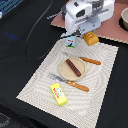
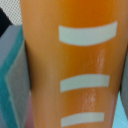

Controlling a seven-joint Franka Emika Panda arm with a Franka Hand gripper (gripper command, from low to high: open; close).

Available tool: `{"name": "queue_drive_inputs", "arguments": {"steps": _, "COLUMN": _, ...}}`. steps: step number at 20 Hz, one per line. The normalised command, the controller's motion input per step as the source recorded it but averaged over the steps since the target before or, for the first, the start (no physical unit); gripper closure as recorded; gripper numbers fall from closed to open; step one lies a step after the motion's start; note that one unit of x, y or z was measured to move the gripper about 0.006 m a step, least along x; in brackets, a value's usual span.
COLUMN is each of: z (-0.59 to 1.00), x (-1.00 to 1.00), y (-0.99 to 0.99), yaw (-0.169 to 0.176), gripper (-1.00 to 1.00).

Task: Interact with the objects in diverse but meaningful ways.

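Yellow box (image 1: 58,94) near left on the placemat (image 1: 35,80). Sausage (image 1: 73,67) on the plate (image 1: 62,70), mid-mat, between fork (image 1: 67,81) and knife (image 1: 85,60). Light blue carton (image 1: 70,41) at the mat's far edge, just left of the pincer (image 1: 88,33). Orange ridged block (image 1: 90,38) directly under the pincer, filling the wrist view (image 2: 75,65). The pincer grips it.
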Motion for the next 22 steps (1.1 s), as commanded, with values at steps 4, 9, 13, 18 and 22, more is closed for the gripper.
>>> {"name": "queue_drive_inputs", "arguments": {"steps": 4, "z": -0.24, "x": 0.34, "y": 0.25, "yaw": 0.0, "gripper": 1.0}}
{"name": "queue_drive_inputs", "arguments": {"steps": 9, "z": -0.27, "x": 0.3, "y": 0.24, "yaw": 0.0, "gripper": 1.0}}
{"name": "queue_drive_inputs", "arguments": {"steps": 13, "z": -0.29, "x": 0.26, "y": 0.24, "yaw": 0.0, "gripper": 1.0}}
{"name": "queue_drive_inputs", "arguments": {"steps": 18, "z": -0.24, "x": 0.2, "y": 0.25, "yaw": 0.0, "gripper": 1.0}}
{"name": "queue_drive_inputs", "arguments": {"steps": 22, "z": 0.11, "x": 0.16, "y": 0.33, "yaw": 0.0, "gripper": -1.0}}
